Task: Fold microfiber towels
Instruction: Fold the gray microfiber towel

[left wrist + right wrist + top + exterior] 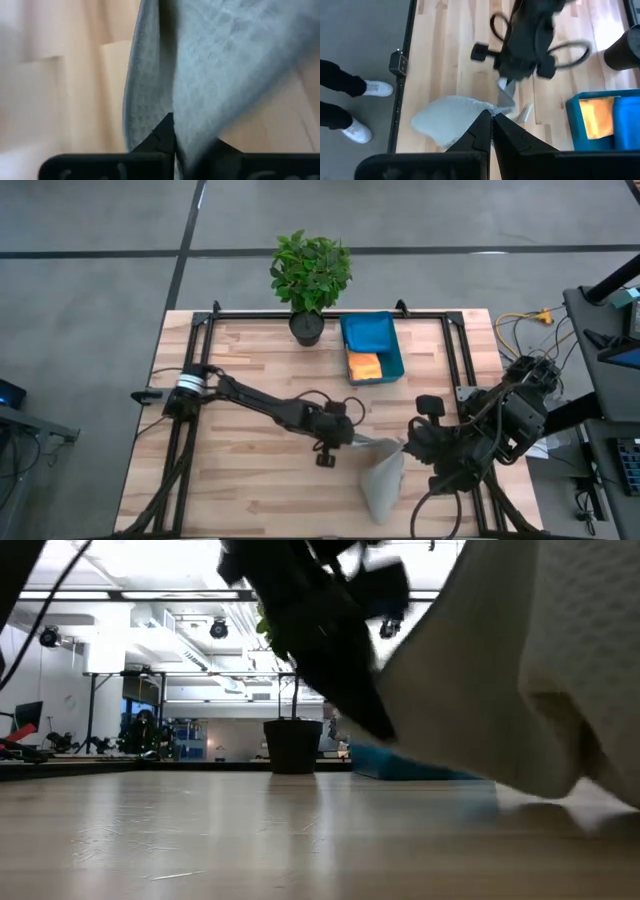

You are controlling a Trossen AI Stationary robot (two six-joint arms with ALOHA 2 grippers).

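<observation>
A pale grey microfiber towel [385, 485] hangs bunched over the table's near right part, with both grippers shut on it. My right gripper [491, 117] has its upper end. My left gripper [362, 442] reaches in from the left and has a strip of the towel [509, 96] just beside the right one. In the low view the towel [500, 690] fills the right side behind the dark left gripper [335, 650]. An orange towel [364, 366] and a blue one [368, 330] lie in the teal bin [393, 352]. My left gripper pinches a fold of the grey towel [165, 107] between its two fingers, slanting down from the table's left. Cloth spreads away on both sides of the fingertips. How many layers it has cannot be told. My right gripper pinches a gathered top corner of the grey towel [487, 107] between its two fingertips, slanting down from the right. The towel hangs slack below the fingers. Whether its lower end [380, 515] rests on the table, I cannot tell.
A potted plant [310, 275] stands at the table's far edge, left of the bin. A black frame [200, 350] runs along the table's sides. Bare wood lies at the near left [220, 480]. A person's shoes [370, 90] show on the floor beside the table.
</observation>
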